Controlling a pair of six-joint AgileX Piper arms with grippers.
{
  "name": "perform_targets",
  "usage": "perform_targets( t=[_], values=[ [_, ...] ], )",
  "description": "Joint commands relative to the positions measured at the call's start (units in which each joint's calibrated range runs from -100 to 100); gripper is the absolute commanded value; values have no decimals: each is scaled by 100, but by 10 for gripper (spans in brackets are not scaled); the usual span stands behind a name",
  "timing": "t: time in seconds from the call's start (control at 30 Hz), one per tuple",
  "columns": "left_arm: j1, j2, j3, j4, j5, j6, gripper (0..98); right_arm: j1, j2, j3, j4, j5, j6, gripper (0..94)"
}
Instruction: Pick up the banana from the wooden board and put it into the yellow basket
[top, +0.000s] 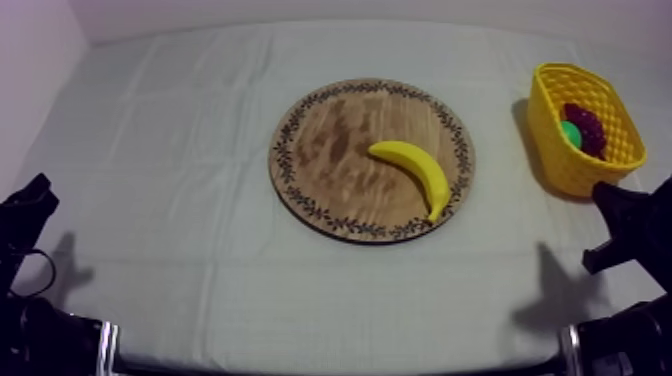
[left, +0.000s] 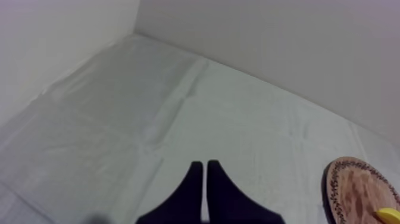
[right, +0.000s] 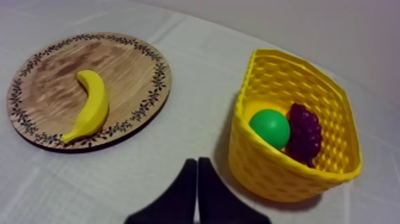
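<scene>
My right pincer (right: 197, 162) and left pincer (left: 205, 165) are closed, empty. The curved banana (top: 415, 170) could slip from a shallow grip onto the worktop (top: 180, 200); grapes (right: 305, 134) crowd the yellow basket (top: 560, 160).

Found wooden board (left: 357, 190) cut by the picture edge in left wrist view, with a mere tip of banana (left: 390, 213) showing on it. Noted green round fruit (right: 269, 128) partly hidden behind wall of yellow basket (right: 268, 173); could not tell its kind. Found lower part of bunch of grapes (right: 305, 132) hidden likewise. From above, found both visible inside basket
</scene>
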Motion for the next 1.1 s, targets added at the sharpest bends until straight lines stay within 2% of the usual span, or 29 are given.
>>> perform_targets(
  t=[0.0,0.23,0.57,0.67,0.93,1.07],
  values=[
    [1,0,3,2,-1,0,1,0,-1,4,0,2,0,4],
    [1,0,3,2,-1,0,1,-177,-1,4,0,2,23,4],
    [1,0,3,2,-1,0,1,-893,-1,4,0,5,4,4],
    [1,0,3,2,-1,0,1,-1151,4,4,0,9,-184,4],
    [1,0,3,2,-1,0,1,-1548,283,-90,-85,-134,-368,6],
    [1,0,3,2,-1,0,1,-1645,1137,-633,68,-163,-489,6]
  ],
)
